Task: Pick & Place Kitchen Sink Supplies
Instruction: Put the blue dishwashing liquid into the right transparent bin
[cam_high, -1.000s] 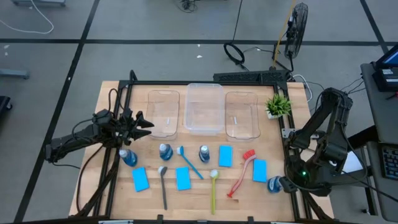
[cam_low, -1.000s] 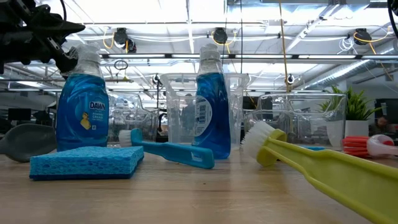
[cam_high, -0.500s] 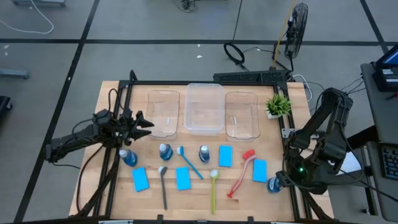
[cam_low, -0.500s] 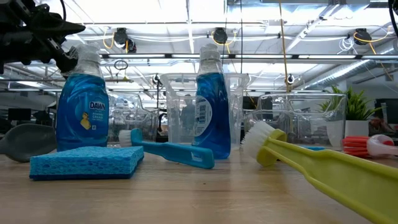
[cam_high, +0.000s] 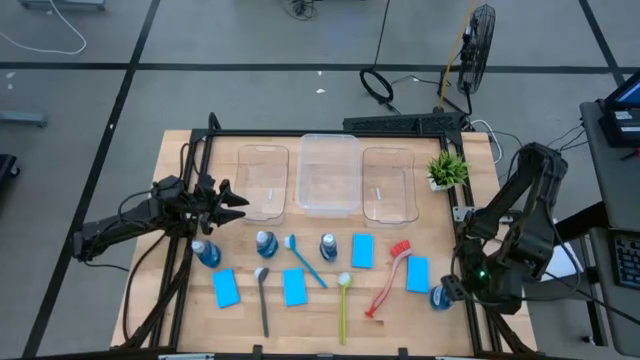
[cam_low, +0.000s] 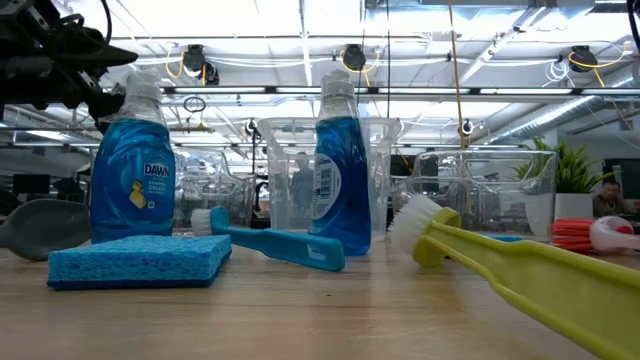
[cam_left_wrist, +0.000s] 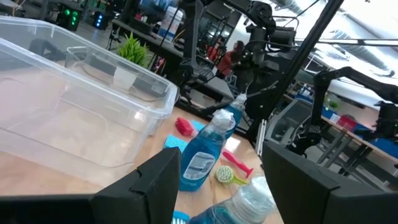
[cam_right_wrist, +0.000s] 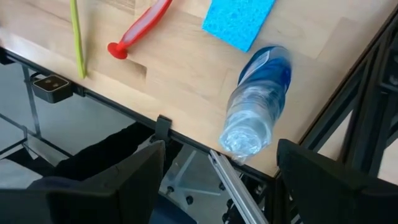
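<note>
Wooden worktop (cam_high: 320, 320) carries the supplies: nearest, sponges and brushes, with one blue bottle (cam_high: 440, 296) standing at its right edge beneath the right gripper (cam_high: 452, 292), jaws apart and empty. Farther back, the left gripper (cam_high: 232, 199) hovers above a standing bottle (cam_high: 205, 252), jaws apart, beside clear tubs (cam_high: 328, 175).

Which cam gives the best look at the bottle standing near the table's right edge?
Right wrist view: the bottle stands upright beside a sponge, filling the space between the right gripper's open fingers. High view shows only a blue sliver by the arm. Low and left wrist views don't clearly show it.
</note>
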